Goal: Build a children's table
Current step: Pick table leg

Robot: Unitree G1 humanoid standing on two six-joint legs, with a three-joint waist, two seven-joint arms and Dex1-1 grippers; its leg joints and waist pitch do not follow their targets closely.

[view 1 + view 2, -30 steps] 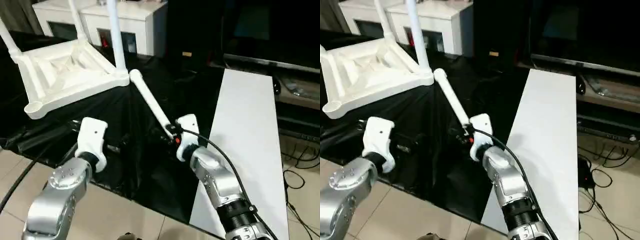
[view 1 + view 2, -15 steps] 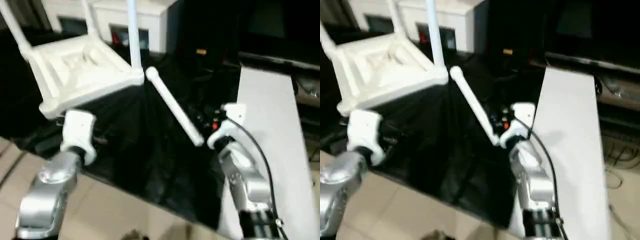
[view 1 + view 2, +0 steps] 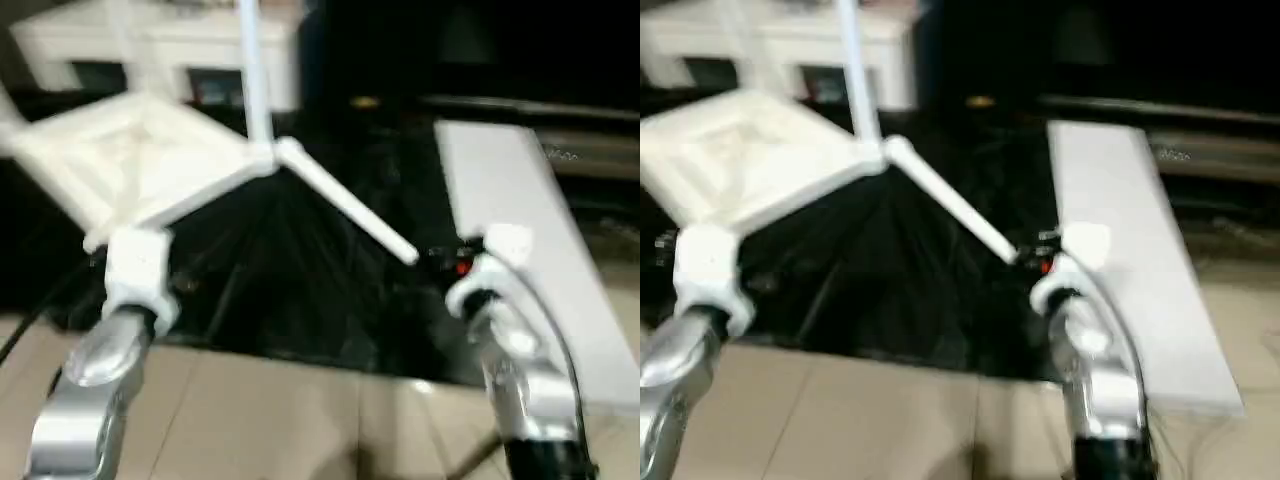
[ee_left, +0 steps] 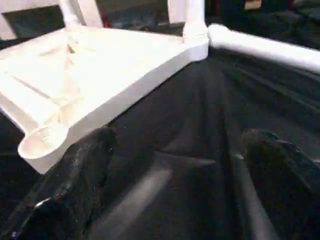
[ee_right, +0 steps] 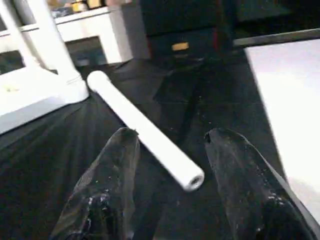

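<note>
Both our grippers, left [image 4: 175, 165] and right [image 5: 167, 165], stand released, holding nothing. If we close carelessly on the loose leg [image 5: 142, 130], it could roll off across the black cloth [image 4: 190, 120], away from the tabletop [image 4: 95, 75].

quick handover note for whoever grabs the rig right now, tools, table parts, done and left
Left tool: open, empty, hovering near the tabletop's empty corner socket.
Right tool: open, holding nothing, the loose leg's end lies beyond its fingertips.
Tabletop lies underside up on the black cloth; the loose leg lies beside its corner.
Done: at least two legs stand in sockets.
Left: grasp the loose leg and seat it in an empty socket.
</note>
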